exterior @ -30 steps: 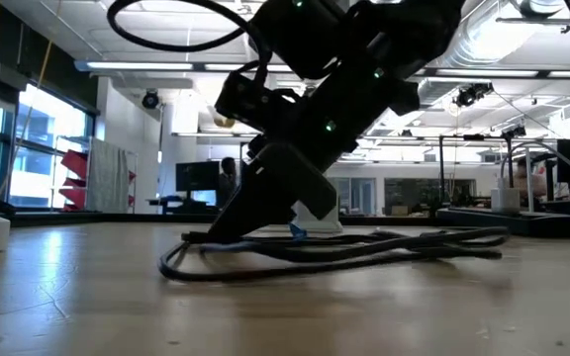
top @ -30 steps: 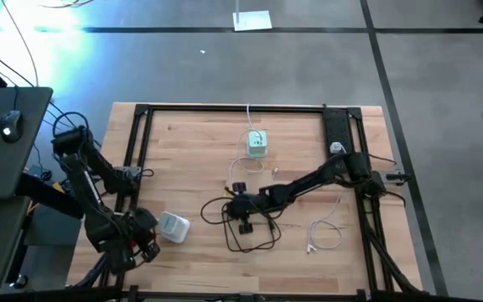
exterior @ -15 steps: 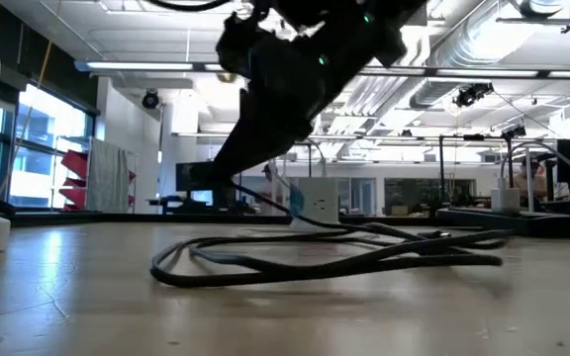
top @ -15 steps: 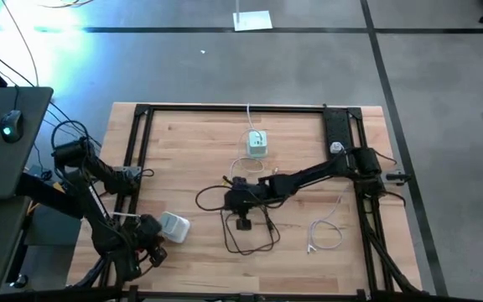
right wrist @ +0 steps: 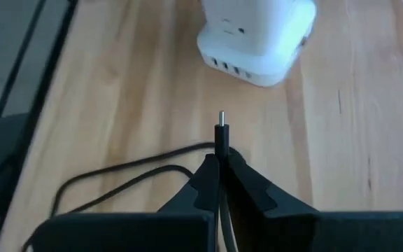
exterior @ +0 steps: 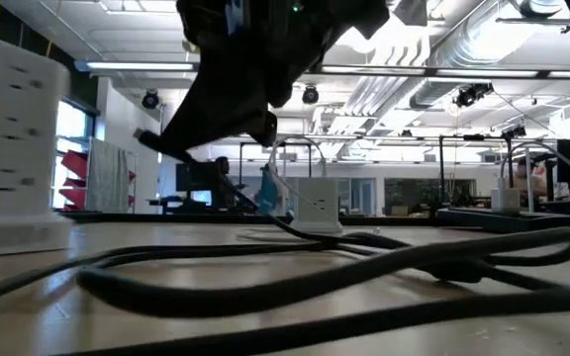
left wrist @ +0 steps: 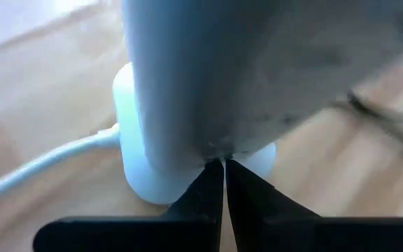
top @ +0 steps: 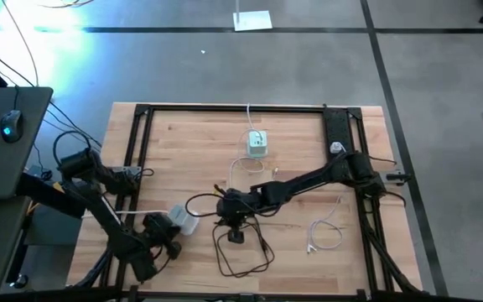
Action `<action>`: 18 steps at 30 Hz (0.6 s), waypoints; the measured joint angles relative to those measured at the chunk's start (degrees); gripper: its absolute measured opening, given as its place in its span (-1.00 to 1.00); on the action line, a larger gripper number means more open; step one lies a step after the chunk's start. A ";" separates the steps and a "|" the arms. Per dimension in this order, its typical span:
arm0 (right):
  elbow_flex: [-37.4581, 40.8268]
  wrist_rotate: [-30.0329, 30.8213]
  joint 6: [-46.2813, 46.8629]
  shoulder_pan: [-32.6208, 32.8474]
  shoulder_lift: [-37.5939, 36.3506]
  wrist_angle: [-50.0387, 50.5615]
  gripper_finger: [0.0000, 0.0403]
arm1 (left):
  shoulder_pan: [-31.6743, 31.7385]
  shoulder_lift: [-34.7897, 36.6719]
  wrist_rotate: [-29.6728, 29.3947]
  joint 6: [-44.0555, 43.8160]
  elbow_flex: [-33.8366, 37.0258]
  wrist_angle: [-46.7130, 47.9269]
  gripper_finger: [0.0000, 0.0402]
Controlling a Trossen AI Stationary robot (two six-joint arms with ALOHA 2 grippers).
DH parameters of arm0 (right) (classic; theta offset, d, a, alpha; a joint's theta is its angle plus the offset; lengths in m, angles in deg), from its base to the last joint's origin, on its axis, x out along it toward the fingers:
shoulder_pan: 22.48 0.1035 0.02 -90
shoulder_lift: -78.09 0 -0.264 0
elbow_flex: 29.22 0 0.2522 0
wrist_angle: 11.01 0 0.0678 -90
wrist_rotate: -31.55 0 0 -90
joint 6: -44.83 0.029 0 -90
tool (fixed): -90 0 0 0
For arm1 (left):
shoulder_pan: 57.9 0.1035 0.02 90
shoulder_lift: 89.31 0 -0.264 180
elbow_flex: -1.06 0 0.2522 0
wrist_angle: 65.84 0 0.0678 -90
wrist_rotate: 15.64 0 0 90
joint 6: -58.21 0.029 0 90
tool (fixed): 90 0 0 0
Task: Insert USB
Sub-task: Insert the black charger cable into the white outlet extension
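Black cable end, a small USB plug (right wrist: 221,133), stands out from between the right gripper's (right wrist: 220,162) fingers, which are pressed together on it with no gap showing. The plug points toward a white power tower (right wrist: 257,38) whose row of ports faces it, the two still apart. Seen from overhead, the right gripper (top: 227,207) sits near the middle of the wooden table (top: 191,151), just beside the tower (top: 179,221), and the black cable (top: 241,252) trails from it in loose loops toward the table's near edge.

The left gripper (left wrist: 224,171) has its fingers drawn tight together, tips against the foot of the tower (left wrist: 208,77), where a white cord (left wrist: 40,164) runs off from the base. From above it lies at the tower's near-left side (top: 162,241).

Farther back on the table stands a pale green charger block (top: 257,144), and a white cable (top: 325,235) lies coiled to the right.
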 joint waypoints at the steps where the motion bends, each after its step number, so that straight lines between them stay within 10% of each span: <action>1: -0.05 0.27 0.00 -0.14 0.05 -0.10 -1.00 | 0.81 -0.50 -2.51 -0.02 0.09 -0.09 -1.00; 18: -0.04 1.93 -13.40 2.07 -0.02 0.24 -1.00 | 11.19 -1.33 -6.29 38.48 -5.08 -18.94 -0.89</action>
